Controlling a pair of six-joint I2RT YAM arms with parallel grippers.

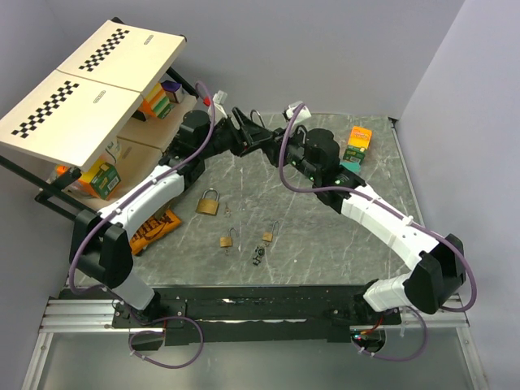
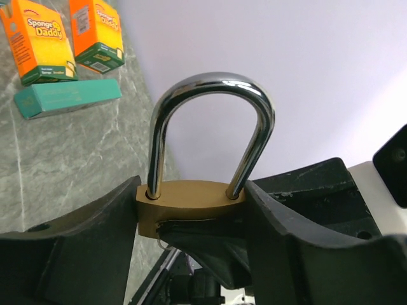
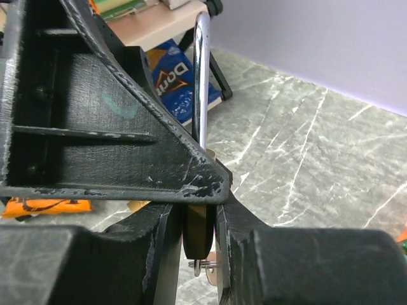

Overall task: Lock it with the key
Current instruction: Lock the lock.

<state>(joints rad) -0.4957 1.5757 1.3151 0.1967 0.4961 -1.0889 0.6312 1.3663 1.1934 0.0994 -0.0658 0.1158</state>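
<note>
Left fingers (image 2: 76, 241) press both ends of large brass padlock with chrome shackle (image 2: 191, 200) at far centre | right fingers (image 3: 159, 254) clamp its flat faces | tiny dark-grey metal key bunch (image 1: 258, 256) lies on near worktop (image 1: 325, 236) | risk: lock twists or drops if either grip lets go for key

Over the far middle of the table (image 1: 341, 244), the left gripper (image 2: 192, 194) and the right gripper (image 3: 199, 222) meet from either side, with the raised padlock (image 2: 191, 202) clamped between them, off the surface. Nearer, left of centre, lies the big padlock (image 1: 208, 203). In front of it sit the left small padlock (image 1: 228, 240) and the right small padlock (image 1: 268, 236), near each other, with the keys (image 1: 259, 257) just before the right one. A snack bag (image 1: 154, 229) lies by the rack (image 1: 49, 191) on the left. Boxes (image 1: 356, 146) stand far right.
</note>
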